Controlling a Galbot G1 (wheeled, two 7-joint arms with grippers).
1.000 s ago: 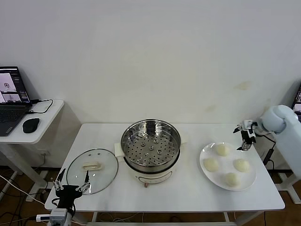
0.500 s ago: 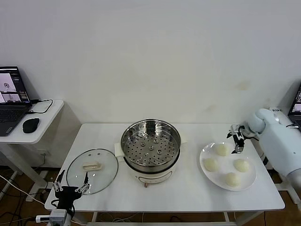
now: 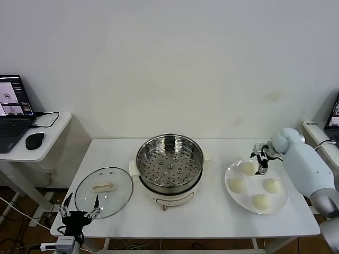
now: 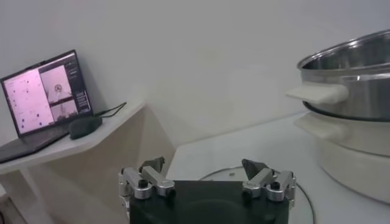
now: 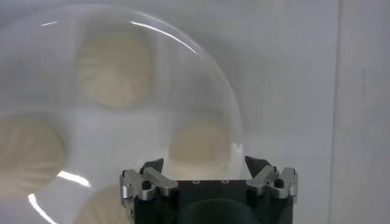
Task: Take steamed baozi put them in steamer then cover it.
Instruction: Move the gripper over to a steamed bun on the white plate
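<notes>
Several cream-white baozi (image 3: 248, 168) lie on a round white plate (image 3: 230, 172) at the table's right. My right gripper (image 3: 261, 159) hovers open over the plate's far edge, just right of the farthest baozi. In the right wrist view that baozi (image 5: 201, 146) sits just ahead of the empty right gripper (image 5: 205, 164). The shiny steamer (image 3: 169, 164) stands empty at the table's middle on its white base. The glass cover (image 3: 104, 190) lies flat at the left. My left gripper (image 3: 79, 212) waits open at the front left edge, near the cover's rim (image 4: 304, 201).
A side table at the far left carries a laptop (image 3: 13, 106) and a mouse (image 3: 35, 140). Another screen (image 3: 335, 114) shows at the right edge. In the left wrist view the steamer (image 4: 353, 79) rises to one side of the left gripper (image 4: 204, 165).
My right gripper has moved left, from beyond the plate's right edge to above its far edge beside a baozi. The left arm has stayed put.
</notes>
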